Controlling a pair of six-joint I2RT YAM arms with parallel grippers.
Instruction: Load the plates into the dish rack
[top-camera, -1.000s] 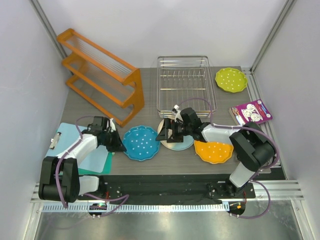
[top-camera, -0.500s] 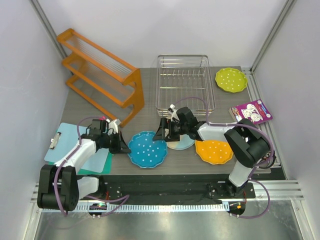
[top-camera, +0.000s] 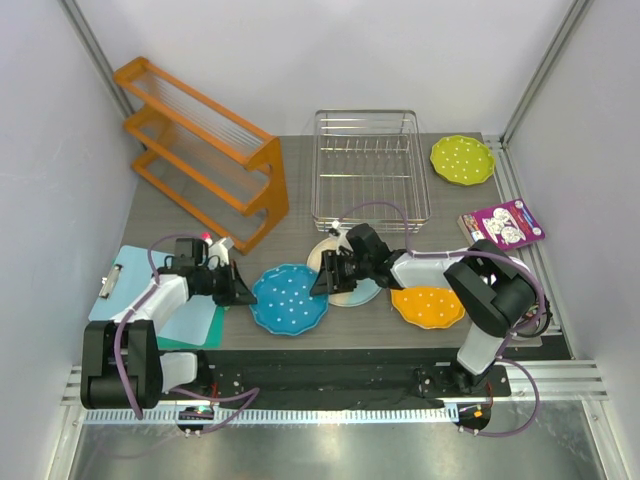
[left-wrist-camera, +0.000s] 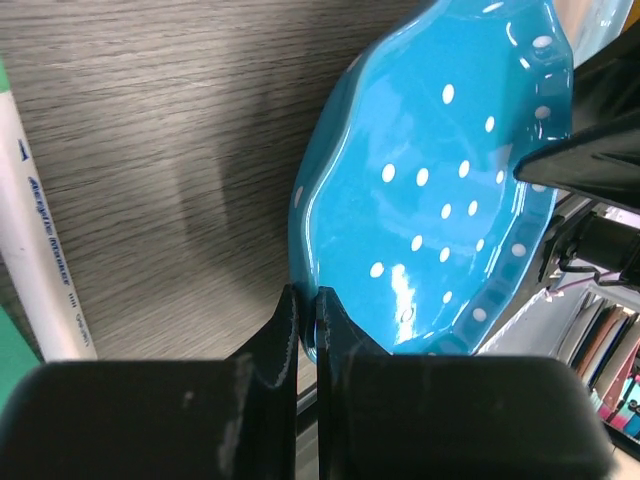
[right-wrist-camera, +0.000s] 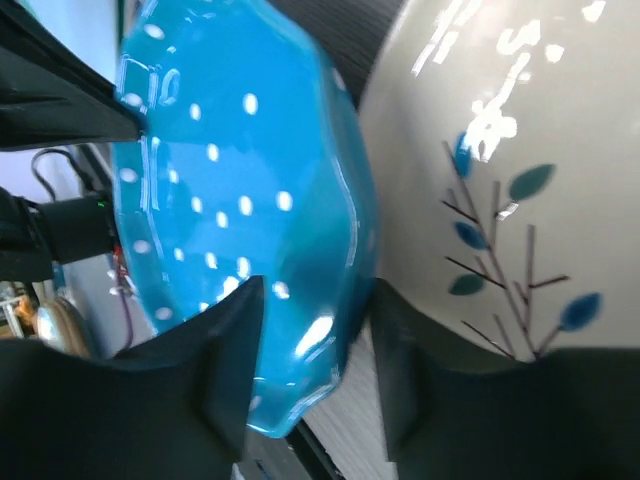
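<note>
Grey tabletop, dish rack at its back holding no plate; we find the blue plate dragged nearer than a second ago, left gripper clamped on its rim, right gripper half open and closing astride the opposite edge; a handover to the right gripper seems next.

The blue plate is smooth and glossy like glazed ware, with bright glints across its face. The cream plate carries the same hard shine over its painted sprig. The table is matt grey with a wood grain. The dish rack, at the far side, is thin bright metal wire. The orange shelf, far left, looks like smooth plastic. The left gripper has black fingers with a dull sheen.
</note>
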